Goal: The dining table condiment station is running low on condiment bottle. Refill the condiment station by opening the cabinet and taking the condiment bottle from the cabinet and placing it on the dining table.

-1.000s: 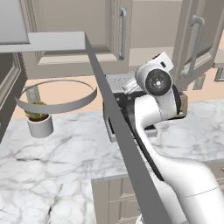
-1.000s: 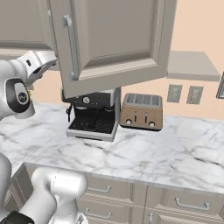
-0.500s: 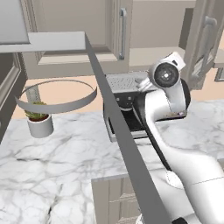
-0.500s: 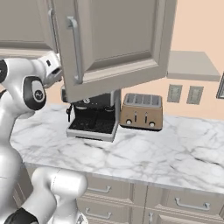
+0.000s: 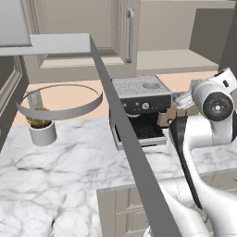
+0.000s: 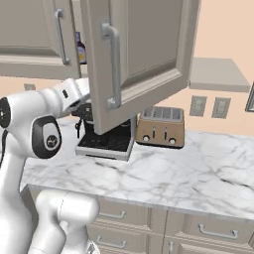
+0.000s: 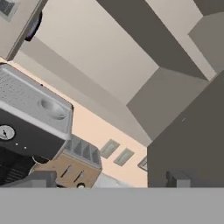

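My gripper [image 6: 85,97], jaws spread wide and holding nothing, sits behind the swung-out door of the beige cabinet [image 6: 144,54], beside the espresso machine [image 6: 106,136] on the marble counter [image 6: 198,171]. The condiment bottle [image 6: 80,48] stands inside the cabinet, its dark body glimpsed in the gap between the two doors. A copper toaster [image 6: 161,126] sits right of the machine; a small potted plant [image 5: 40,129] stands further along the counter.
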